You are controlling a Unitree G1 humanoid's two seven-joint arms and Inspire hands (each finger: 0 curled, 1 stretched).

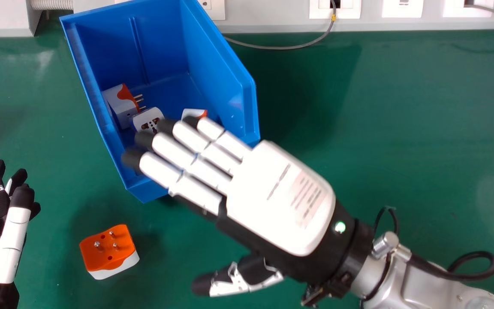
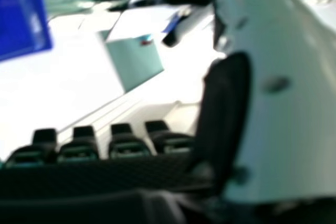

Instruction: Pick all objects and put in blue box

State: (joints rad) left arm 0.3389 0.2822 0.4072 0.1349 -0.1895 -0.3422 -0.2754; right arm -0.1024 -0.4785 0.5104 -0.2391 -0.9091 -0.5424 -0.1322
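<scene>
1. The head view looks forward and down from above the table, well back from the blue box.
2. Right of it, the right hand view looks closely along the fingers (image 1: 159, 169); both apparently share the blue box.

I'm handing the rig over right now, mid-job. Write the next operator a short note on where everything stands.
Right robot hand: open, fingers straight over the near part of the blue plastic box, no object seen in it.
Left robot hand: open, at the head view's left edge, holding nothing visible.
Done: three white-and-orange plug adapters are in the box, at and; the fingers may hide more.
Left: one orange-and-white block-shaped adapter, pins up on the green table, between the left hand and the right thumb. It needs to go in the box.
</scene>
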